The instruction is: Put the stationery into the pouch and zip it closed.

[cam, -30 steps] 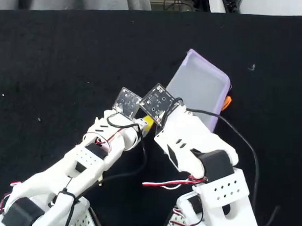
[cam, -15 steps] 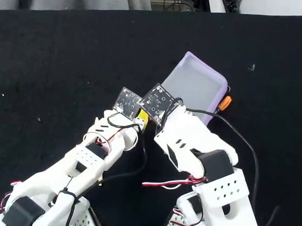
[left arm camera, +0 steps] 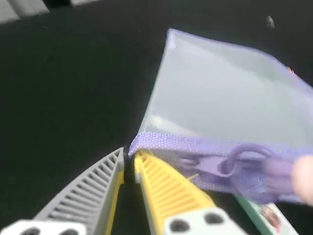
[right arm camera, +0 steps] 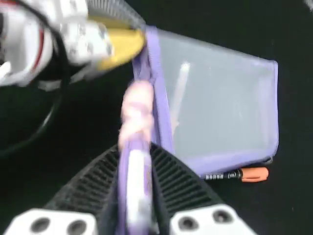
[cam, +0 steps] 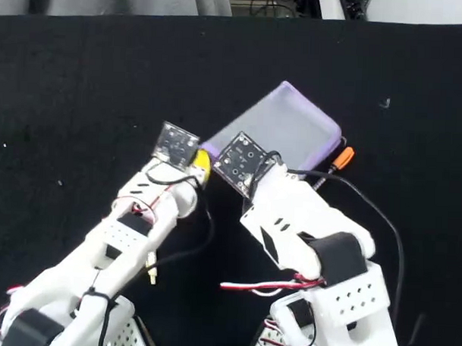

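My left gripper (left arm camera: 128,165) is pinched together on the near corner of the purple pouch (cam: 289,126), at one end of its zipper. My right gripper (right arm camera: 134,156) is clamped on the strap hanging from that same zippered edge, with purple fabric squeezed between its jaws. The pouch lies near the middle of the black desk (cam: 82,84). An orange-capped marker (cam: 340,156) lies outside it, against the side facing the desk's right edge.

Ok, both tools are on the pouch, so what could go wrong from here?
The marker lies outside the pouch, beside it on the table; zipping now would likely leave it out. The left tool pinches only a corner of the fabric, so it may slip if the right tool pulls along the zipper edge.
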Controlling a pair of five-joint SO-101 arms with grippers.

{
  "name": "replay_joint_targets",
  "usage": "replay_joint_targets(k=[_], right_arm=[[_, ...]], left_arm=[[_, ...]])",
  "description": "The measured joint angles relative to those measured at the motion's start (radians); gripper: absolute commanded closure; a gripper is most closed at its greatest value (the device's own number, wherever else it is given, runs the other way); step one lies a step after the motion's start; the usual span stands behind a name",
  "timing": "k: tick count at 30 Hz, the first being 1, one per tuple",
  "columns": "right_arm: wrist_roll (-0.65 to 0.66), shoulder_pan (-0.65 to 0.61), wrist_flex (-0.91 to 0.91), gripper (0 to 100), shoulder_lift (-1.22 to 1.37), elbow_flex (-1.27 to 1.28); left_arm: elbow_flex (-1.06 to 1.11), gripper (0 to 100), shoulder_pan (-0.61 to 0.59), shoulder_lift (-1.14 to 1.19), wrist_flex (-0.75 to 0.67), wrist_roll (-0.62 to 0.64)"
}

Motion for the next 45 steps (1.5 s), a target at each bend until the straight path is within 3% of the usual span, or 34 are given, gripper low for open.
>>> replay_joint_targets(k=[8, 15, 22, 28, 32, 36, 45], right_arm=[[0.002, -0.005, 0.012, 98.8, 0.000, -0.009], [0.032, -0.003, 0.049, 98.8, -0.005, -0.012], [0.086, 0.101, 0.057, 98.8, -0.114, -0.012], [0.098, 0.081, 0.048, 97.9, -0.135, 0.058], [0.092, 0.014, -0.032, 81.9, -0.137, 0.152], [-0.018, -0.006, -0.106, 66.2, -0.137, 0.180], [-0.123, -0.110, -0.376, 66.0, -0.137, 0.396]], left_arm=[[0.066, 97, -0.117, -0.199, 0.018, 0.000], [0.011, 97, -0.201, -0.318, 0.324, 0.000], [0.009, 97, -0.276, -0.321, 0.334, 0.000], [0.009, 97, -0.278, -0.321, 0.334, 0.000], [0.009, 97, -0.278, -0.321, 0.334, 0.003], [0.009, 97, -0.245, -0.321, 0.334, 0.003], [0.009, 97, -0.239, -0.321, 0.334, 0.034]])
